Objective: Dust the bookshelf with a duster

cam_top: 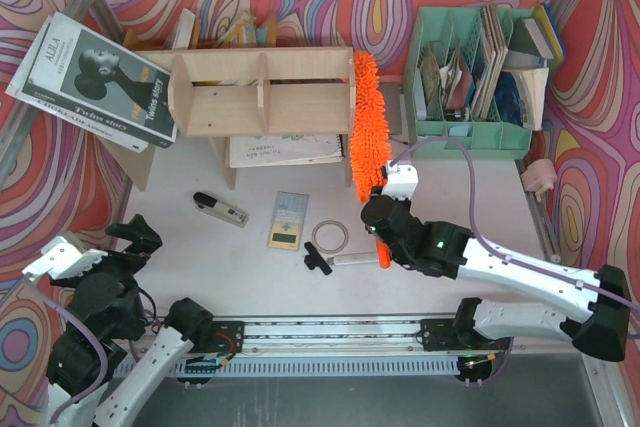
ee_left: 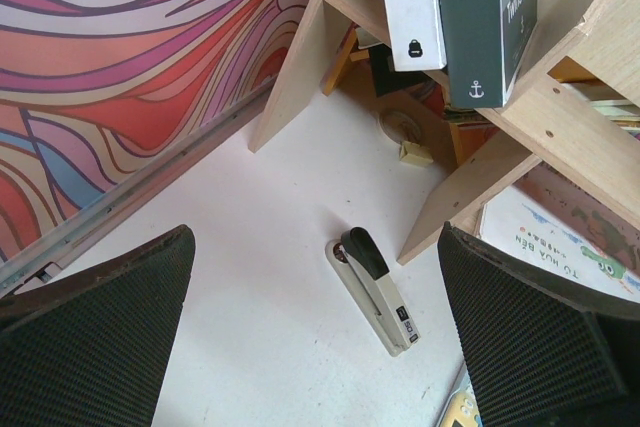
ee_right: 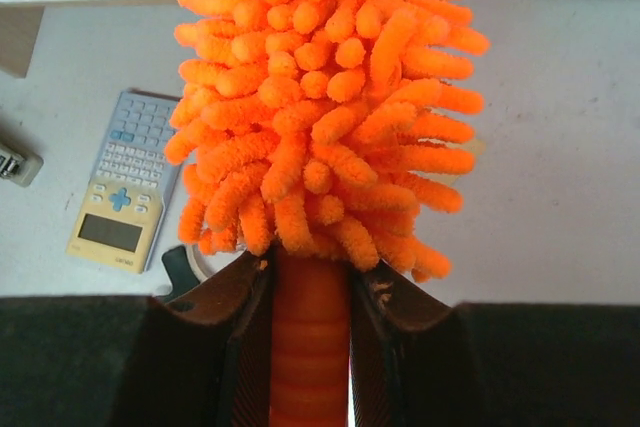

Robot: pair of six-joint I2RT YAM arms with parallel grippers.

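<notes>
The plywood bookshelf stands at the back middle; its legs and shelf edge show in the left wrist view. The orange fluffy duster lies upright against the shelf's right end, its head reaching the top edge. My right gripper is shut on the duster's orange handle just below the fluffy head; the handle's end sticks out behind it. My left gripper is open and empty at the near left, well short of the shelf, its fingers wide apart to the left of a stapler.
A stapler, a calculator, a tape ring and a pen-like tool lie in front of the shelf. A mint-green organiser stands back right. Books lean on the shelf's left end.
</notes>
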